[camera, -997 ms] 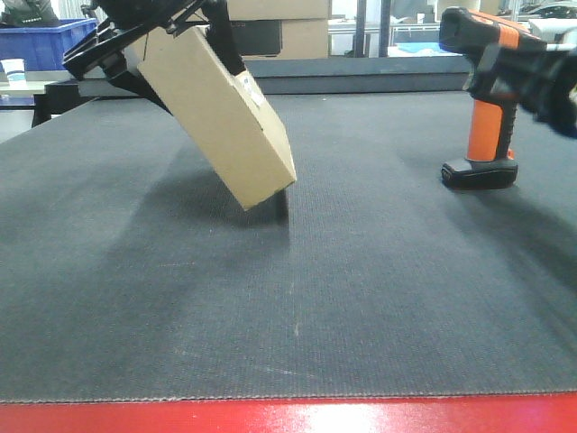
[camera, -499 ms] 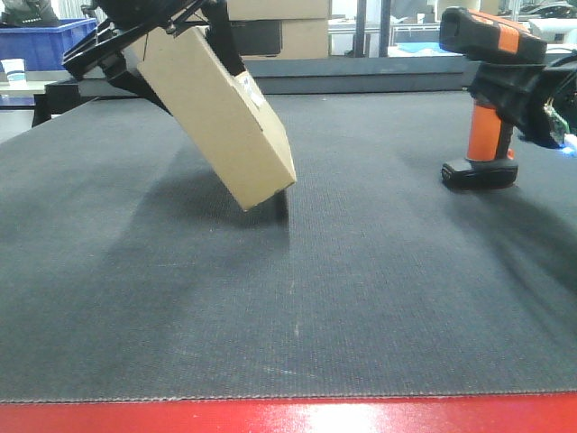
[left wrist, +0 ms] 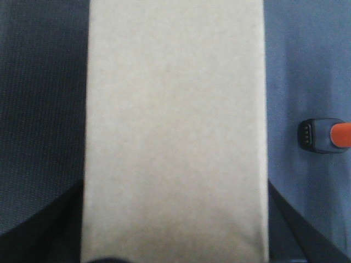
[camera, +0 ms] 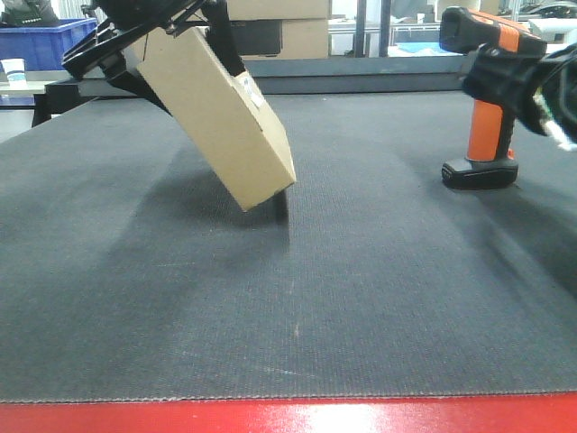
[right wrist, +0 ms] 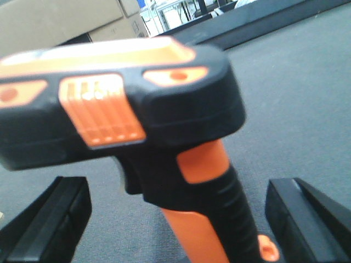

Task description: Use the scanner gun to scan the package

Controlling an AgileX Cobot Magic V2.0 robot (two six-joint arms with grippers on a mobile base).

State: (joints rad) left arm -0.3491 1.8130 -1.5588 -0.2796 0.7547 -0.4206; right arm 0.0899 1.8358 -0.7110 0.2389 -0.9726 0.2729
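1. here, the left hand [camera: 153,36] is clamped on the top end of the package [camera: 225,126], which slants down away from it towards the worktop [camera: 297,298];
2. the right hand [right wrist: 178,219] is spread wide; its fingers [right wrist: 49,219] stand clear on either side of the scanner gun [right wrist: 126,109] handle, upright between them.

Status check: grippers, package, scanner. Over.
Left gripper shut on tan cardboard box, held tilted. Right gripper open, straddling handle of orange-and-black scanner gun, upright on dark mat. Nothing between.
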